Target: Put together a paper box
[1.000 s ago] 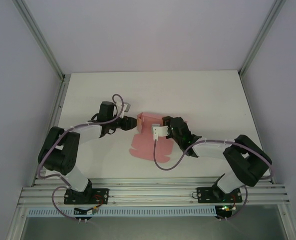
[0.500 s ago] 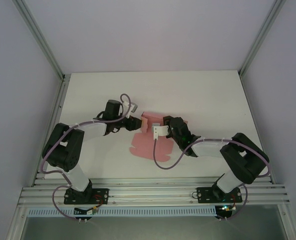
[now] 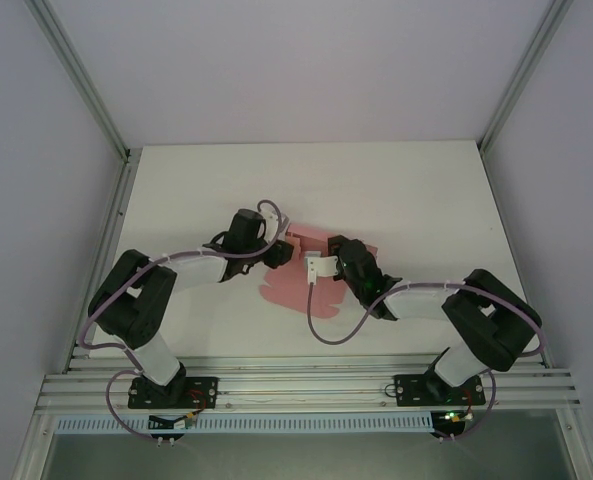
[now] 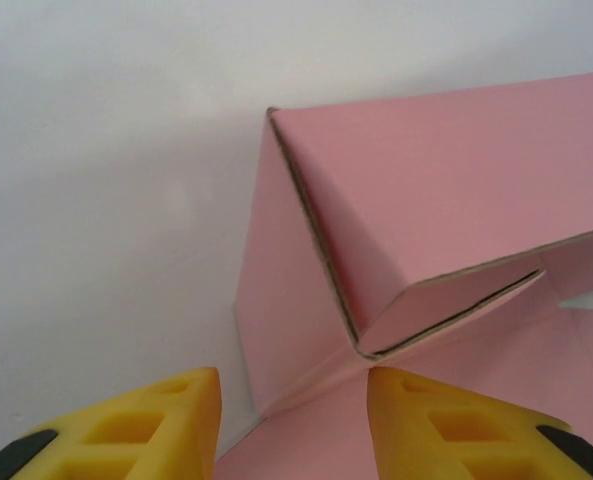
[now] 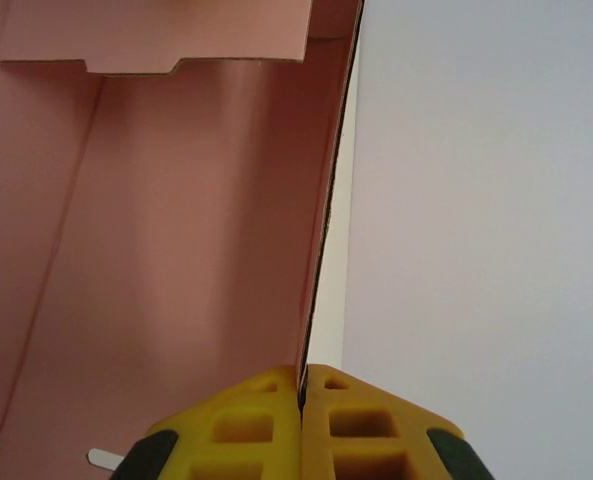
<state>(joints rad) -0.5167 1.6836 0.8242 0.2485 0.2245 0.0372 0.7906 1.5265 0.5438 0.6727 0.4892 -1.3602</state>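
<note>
Edgewise, the paper box (image 5: 176, 250) wall sits pinched between right fingers (image 5: 241, 425)

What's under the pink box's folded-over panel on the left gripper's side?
Under the paper box's folded panel, the left wrist view shows another pink flap and a thin dark gap. Whatever lies deeper in is covered by the panel.

Left claw (image 4: 291, 428) parted, right claw (image 5: 301, 425) clamped

The left hand (image 3: 280, 254) has swung right, reaching the raised corner of the paper box (image 3: 291, 290).
</note>
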